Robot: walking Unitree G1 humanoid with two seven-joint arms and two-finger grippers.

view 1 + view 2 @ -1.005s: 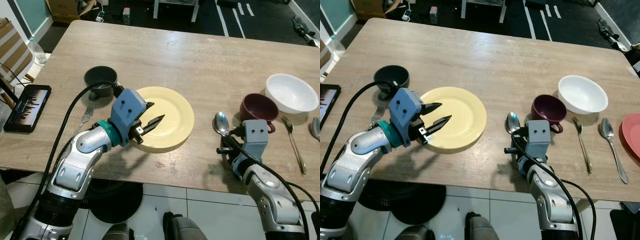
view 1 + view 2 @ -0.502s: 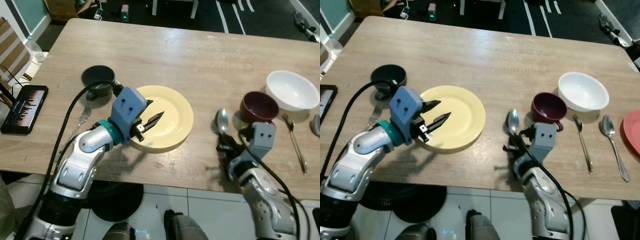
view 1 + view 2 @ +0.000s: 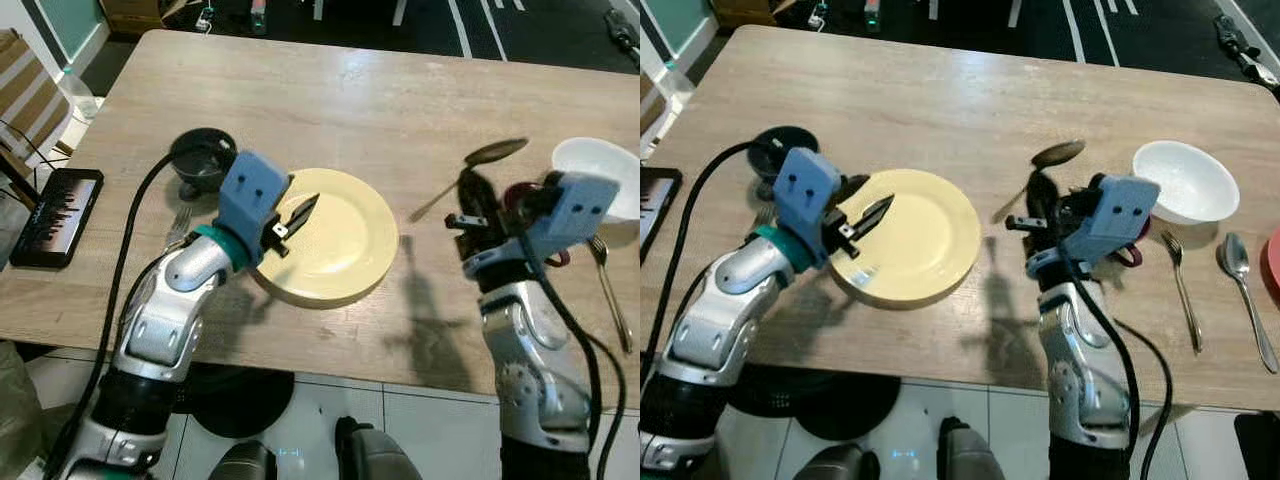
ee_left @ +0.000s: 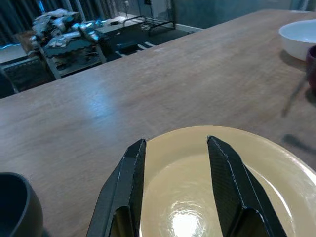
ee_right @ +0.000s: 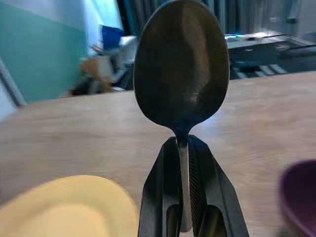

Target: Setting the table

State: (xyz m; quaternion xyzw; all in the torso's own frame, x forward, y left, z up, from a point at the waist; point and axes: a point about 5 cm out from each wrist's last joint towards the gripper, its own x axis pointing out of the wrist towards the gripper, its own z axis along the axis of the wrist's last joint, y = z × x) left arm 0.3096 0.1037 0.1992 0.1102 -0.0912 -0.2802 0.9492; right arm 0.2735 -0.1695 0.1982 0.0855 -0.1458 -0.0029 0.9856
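Head stereo pair overlooking table (image 3: 330, 90), wrist cameras close, sharing yellow plate (image 4: 276, 163)

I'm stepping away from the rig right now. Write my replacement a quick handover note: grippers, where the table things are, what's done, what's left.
Right gripper: shut on the spoon, held up above the table between the yellow plate and the maroon cup.
Left gripper: open, hovering over the plate's left part, holding nothing.
Laid out: dark bowl and a fork left of the plate; white bowl, second fork and second spoon at the right.
Left: set the held spoon down, probably beside the yellow plate.
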